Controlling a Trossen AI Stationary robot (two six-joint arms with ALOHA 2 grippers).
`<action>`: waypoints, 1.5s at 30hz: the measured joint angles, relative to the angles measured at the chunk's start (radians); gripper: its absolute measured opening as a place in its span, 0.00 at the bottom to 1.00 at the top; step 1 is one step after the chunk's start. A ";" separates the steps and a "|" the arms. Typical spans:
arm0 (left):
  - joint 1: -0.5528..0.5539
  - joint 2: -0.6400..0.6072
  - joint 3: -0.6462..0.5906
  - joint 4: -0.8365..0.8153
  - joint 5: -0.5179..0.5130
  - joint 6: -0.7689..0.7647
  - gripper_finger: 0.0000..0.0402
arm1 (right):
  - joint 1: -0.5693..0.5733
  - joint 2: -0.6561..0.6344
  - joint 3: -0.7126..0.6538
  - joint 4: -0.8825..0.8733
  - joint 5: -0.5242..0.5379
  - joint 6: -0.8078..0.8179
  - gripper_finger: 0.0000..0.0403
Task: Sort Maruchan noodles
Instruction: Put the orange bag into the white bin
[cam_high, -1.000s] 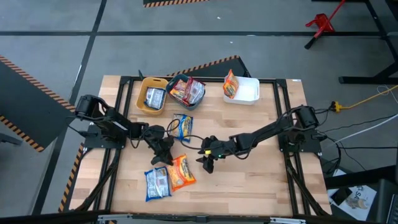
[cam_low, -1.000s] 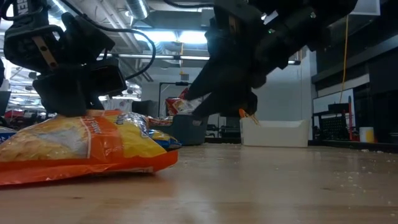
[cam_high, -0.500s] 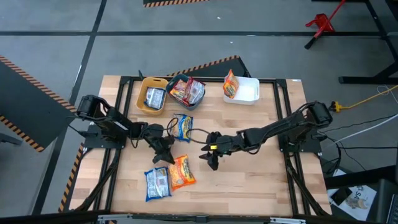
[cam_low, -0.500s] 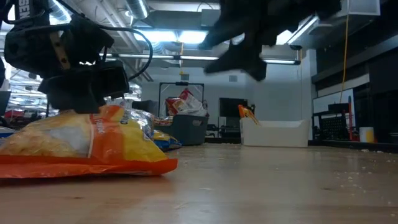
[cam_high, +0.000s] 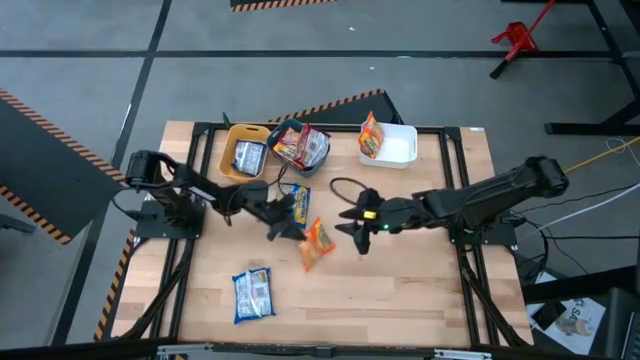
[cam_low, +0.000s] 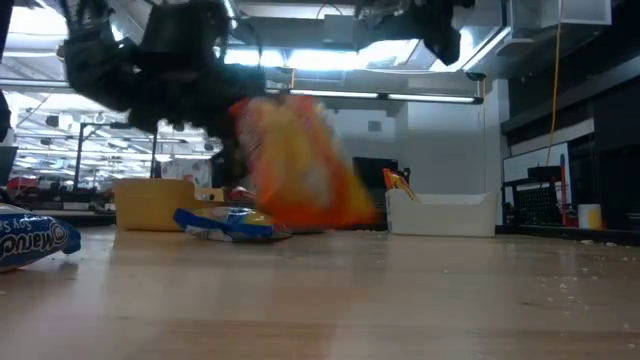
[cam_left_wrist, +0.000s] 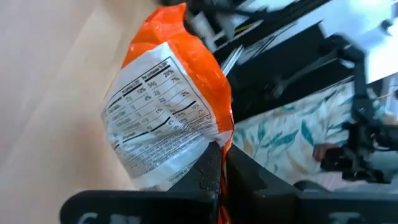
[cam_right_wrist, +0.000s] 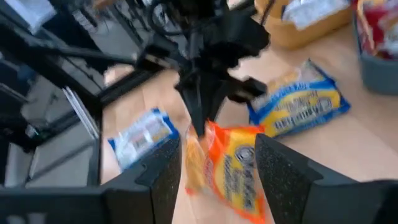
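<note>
Below orange pkt (cam_high: 317, 243): blue pkt (cam_high: 253, 294).

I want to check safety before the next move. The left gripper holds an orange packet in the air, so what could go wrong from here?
1. The left gripper pinches the orange packet only at one edge, and it dangles; the shiny plastic might slip out.
2. The right gripper, jaws open, sits close beside the hanging packet; the arms could bump.
3. The white bin already holding an orange packet lies beyond the right arm, so the carry may cross it.
</note>
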 joint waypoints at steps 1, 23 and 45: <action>0.005 0.000 0.024 0.000 0.000 0.000 0.00 | 0.000 -0.011 0.000 0.002 0.010 0.000 0.47; 0.206 0.073 0.667 -0.484 -0.312 0.284 0.00 | 0.000 -0.391 0.000 -0.034 0.497 -0.091 0.47; 0.357 0.709 1.397 -0.639 -0.296 0.282 0.00 | -0.001 -0.434 0.000 -0.039 0.607 -0.300 0.47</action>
